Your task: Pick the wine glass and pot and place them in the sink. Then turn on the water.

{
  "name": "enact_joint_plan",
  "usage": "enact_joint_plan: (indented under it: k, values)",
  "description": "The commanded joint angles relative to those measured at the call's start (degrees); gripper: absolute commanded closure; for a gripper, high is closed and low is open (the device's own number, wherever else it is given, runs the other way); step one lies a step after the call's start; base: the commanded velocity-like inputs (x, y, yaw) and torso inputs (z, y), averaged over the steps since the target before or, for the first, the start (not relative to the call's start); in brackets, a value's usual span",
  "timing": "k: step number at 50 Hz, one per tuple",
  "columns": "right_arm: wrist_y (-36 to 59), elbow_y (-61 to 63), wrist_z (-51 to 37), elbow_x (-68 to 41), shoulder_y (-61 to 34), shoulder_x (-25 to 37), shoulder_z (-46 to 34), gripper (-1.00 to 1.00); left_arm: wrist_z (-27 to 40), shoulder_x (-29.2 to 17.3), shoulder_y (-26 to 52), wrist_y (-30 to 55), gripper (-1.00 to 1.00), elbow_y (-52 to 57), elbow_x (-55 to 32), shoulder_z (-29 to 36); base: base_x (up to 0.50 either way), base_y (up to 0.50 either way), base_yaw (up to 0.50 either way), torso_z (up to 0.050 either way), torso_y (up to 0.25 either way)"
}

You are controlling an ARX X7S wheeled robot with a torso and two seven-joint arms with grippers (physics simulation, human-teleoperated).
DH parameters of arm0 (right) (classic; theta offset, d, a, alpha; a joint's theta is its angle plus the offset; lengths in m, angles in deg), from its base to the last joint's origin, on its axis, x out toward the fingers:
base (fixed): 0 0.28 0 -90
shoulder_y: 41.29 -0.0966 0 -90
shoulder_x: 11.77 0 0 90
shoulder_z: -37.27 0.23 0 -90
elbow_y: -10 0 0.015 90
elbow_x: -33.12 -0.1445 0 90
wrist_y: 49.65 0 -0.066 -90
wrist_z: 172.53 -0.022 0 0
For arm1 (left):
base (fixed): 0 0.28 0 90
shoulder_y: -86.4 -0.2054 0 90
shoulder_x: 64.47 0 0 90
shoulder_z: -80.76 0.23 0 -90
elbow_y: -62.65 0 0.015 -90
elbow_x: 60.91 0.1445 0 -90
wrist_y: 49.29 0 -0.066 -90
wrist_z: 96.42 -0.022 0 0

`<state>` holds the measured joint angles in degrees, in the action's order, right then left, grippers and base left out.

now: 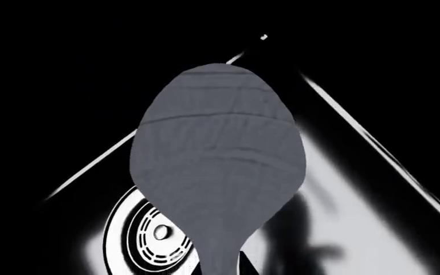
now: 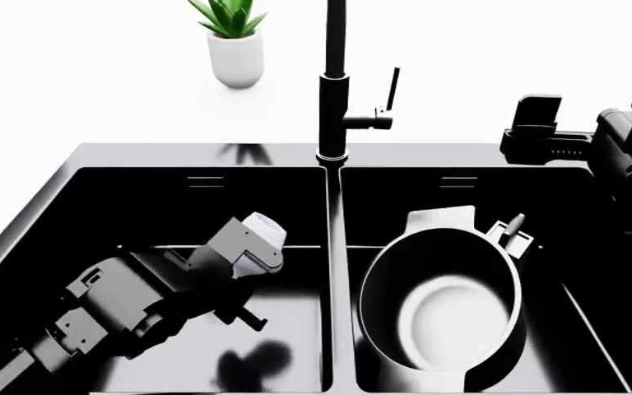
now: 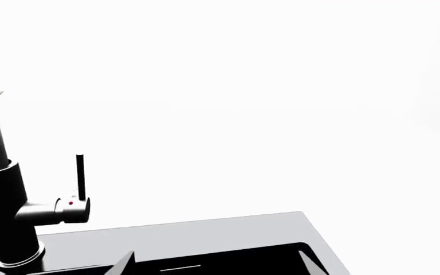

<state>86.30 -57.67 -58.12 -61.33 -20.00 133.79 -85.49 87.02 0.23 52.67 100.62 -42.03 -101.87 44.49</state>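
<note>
The wine glass (image 1: 216,160) fills the left wrist view, grey bowl pointing away and stem between the dark fingers of my left gripper (image 1: 220,264), which is shut on it. In the head view the glass (image 2: 264,233) and left gripper (image 2: 237,255) are low inside the left basin of the black sink (image 2: 335,214), near a round drain (image 1: 157,232). The black pot (image 2: 443,317) stands upright in the right basin, its pale base showing. My right gripper (image 2: 536,132) hovers open over the counter right of the faucet, with nothing between its fingertips (image 3: 128,262).
A tall black faucet (image 2: 334,90) with a thin upright lever (image 2: 392,89) rises behind the sink divider; the right wrist view shows the lever (image 3: 80,177) to one side. A white plant pot (image 2: 236,58) stands on the white counter at the back left.
</note>
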Motion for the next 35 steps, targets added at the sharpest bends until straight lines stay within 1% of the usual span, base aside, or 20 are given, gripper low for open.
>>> enact_joint_plan:
  k: [1, 20, 35]
  values:
    - [-0.50, -0.27, 0.54, 0.43, 0.70, 0.11, 0.07, -1.00, -1.78, 2.09, 2.28, 0.89, 1.00, -4.24, 2.38, 2.78, 0.00, 0.00, 0.00, 0.000, 0.000]
    - [-1.61, -0.67, 1.65, 1.51, 2.29, 0.38, 0.17, -1.00, -8.96, 9.00, 6.40, 1.60, 1.00, -20.33, 7.18, 11.36, 0.00, 0.00, 0.00, 0.000, 0.001]
    - [-2.49, -1.10, 2.46, 2.14, 3.46, 0.65, 0.34, -1.00, -13.13, 12.76, 7.58, 0.59, 1.00, -27.30, 9.33, 15.62, 0.00, 0.00, 0.00, 0.001, 0.001]
